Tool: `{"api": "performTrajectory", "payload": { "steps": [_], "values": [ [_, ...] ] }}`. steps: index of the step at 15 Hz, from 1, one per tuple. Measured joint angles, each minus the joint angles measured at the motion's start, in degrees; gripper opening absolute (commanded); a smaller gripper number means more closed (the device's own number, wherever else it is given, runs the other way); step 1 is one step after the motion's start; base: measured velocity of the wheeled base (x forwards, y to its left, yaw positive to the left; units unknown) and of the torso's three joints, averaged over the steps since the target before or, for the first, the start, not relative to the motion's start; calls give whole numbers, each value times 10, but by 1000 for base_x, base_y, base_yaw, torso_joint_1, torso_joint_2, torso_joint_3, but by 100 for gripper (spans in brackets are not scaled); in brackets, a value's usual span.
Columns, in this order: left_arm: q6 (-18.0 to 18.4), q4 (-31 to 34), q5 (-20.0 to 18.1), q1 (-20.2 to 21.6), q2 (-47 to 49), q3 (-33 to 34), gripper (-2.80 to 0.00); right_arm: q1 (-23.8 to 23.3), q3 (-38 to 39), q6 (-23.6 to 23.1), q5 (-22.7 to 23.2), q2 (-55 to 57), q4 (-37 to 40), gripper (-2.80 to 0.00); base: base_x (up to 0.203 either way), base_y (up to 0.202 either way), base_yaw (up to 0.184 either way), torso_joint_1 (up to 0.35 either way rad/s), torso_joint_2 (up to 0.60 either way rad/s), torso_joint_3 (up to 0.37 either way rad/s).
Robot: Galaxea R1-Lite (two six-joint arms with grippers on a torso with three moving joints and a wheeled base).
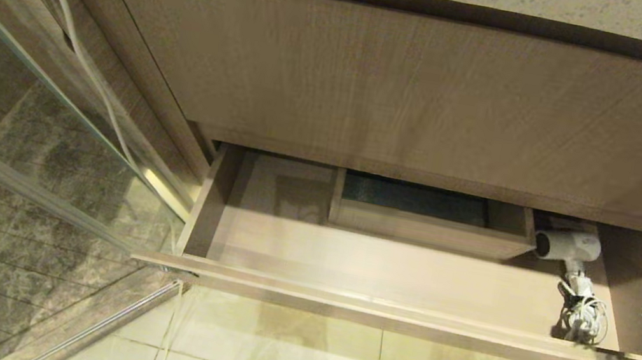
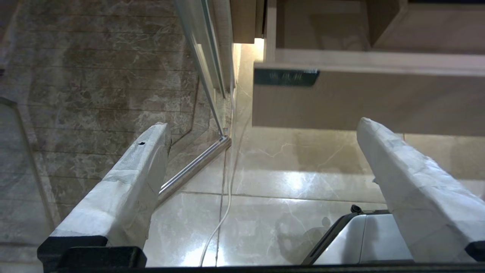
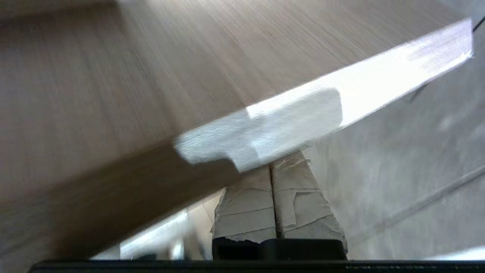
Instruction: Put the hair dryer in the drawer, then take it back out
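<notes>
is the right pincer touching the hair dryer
Apart. In the head view the hair dryer lies alone in the drawer; the right pincer is shut and empty.

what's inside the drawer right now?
The open drawer holds the hair dryer at its right end, barrel toward the back, bundled cord nearer the front. A boxed cut-out sits mid-back. The taller panel hides whatever lies further back.

white hair dryer [image 1: 568, 247] lying in open drawer [image 1: 378, 305]
</notes>
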Motion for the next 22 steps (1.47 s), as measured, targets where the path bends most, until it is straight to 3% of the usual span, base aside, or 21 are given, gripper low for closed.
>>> {"api": "performTrajectory", "payload": {
  "steps": [6, 12, 15, 18, 22],
  "values": [
    [0, 0, 0, 0, 0, 0, 0, 27, -29, -38, 7, 2, -91, -280, 0, 0, 0, 0, 0, 0],
    [0, 0, 0, 0, 0, 0, 0, 30, -75, -99, 45, 1, -243, -280, 0, 0, 0, 0, 0, 0],
    [0, 0, 0, 0, 0, 0, 0, 26, -72, -112, 89, -24, -242, -280, 0, 0, 0, 0, 0, 0],
    [0, 0, 0, 0, 0, 0, 0, 5, -42, -188, 135, -65, -201, -280, 0, 0, 0, 0, 0, 0],
    [0, 0, 0, 0, 0, 0, 0, -4, -3, -195, 143, -108, -164, -280, 0, 0, 0, 0, 0, 0]
  ]
}}
